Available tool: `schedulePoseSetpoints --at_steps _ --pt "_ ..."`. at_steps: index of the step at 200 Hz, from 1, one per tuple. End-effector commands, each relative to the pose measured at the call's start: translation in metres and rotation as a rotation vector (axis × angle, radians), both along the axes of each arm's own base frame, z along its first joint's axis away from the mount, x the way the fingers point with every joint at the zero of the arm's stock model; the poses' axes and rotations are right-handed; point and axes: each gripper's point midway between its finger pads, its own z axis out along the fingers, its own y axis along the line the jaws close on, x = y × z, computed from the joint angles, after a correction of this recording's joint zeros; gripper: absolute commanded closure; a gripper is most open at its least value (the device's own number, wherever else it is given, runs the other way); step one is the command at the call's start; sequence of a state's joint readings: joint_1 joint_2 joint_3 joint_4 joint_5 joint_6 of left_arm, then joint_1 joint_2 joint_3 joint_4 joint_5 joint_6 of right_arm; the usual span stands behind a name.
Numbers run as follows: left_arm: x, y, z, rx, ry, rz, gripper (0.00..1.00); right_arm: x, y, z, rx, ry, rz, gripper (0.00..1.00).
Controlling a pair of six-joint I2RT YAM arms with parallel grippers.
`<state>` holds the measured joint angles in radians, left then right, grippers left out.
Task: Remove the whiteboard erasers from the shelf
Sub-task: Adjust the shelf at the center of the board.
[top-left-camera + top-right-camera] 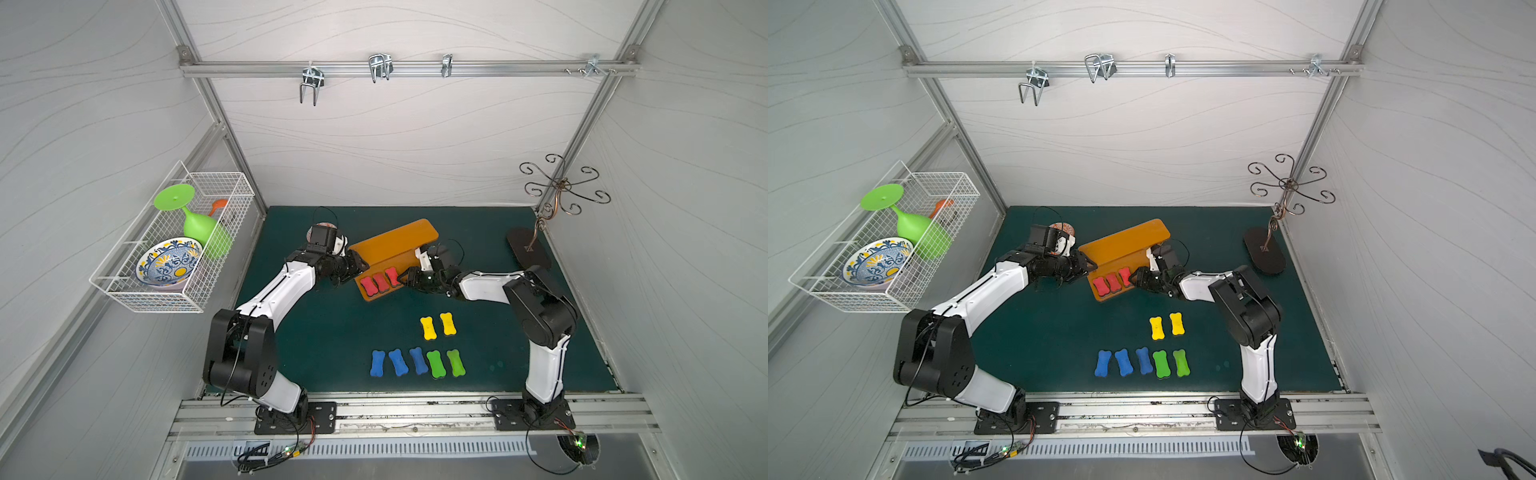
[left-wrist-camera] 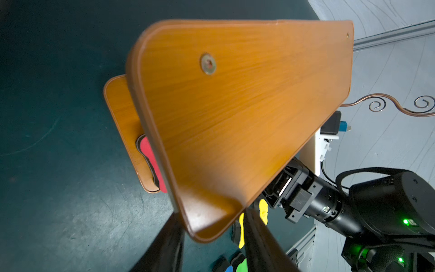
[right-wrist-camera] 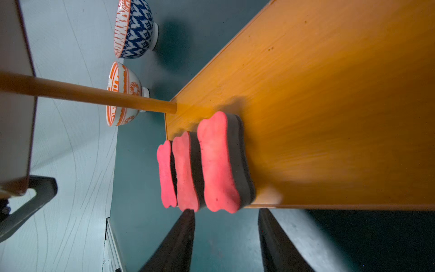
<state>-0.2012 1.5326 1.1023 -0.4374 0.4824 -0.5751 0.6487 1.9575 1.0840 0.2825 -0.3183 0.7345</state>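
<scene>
Three red erasers (image 1: 380,283) lie on the lower board of the shelf (image 1: 395,243). The right gripper (image 1: 402,279) is at their 3 o'clock, its fingers spread and empty. The erasers look like light, soft foam, so a pinch at the narrow waist seems best. The left gripper (image 2: 213,213) straddles the top board's corner; whether it pinches cannot be told.

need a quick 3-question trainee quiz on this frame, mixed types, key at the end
1. How many red erasers sit on the lower board of the shelf?
2. True or false: the right gripper is shut on a red eraser.
3. Which of these lie in the wire basket? A) a green goblet and a patterned bowl; B) a mug and a fork; C) only a sponge.
Key: 1) three. 2) false, its jaws are open, just short of the nearest one. 3) A.
</scene>
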Motion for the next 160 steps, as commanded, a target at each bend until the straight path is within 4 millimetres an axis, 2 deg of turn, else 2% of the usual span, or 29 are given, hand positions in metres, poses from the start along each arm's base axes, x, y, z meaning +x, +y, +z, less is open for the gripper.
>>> schedulePoseSetpoints --at_steps 1,20,65,100,160 --pt "0.003 -0.006 0.012 -0.015 -0.033 -0.04 0.56 0.01 0.005 0.001 -0.027 -0.047 -0.002 0.5" --pt "0.002 -0.006 0.011 -0.017 -0.029 -0.043 0.56 0.014 0.005 -0.003 -0.05 -0.053 -0.002 0.47" --pt "0.002 -0.004 0.01 -0.022 -0.023 -0.04 0.56 0.019 0.003 -0.01 -0.103 -0.076 0.022 0.46" --pt "0.002 -0.002 0.01 -0.019 -0.024 -0.037 0.56 0.023 -0.009 -0.004 -0.08 -0.12 0.009 0.48" --pt "0.004 -0.001 0.007 -0.011 -0.019 -0.035 0.56 0.04 -0.002 0.009 0.02 -0.154 -0.032 0.51"
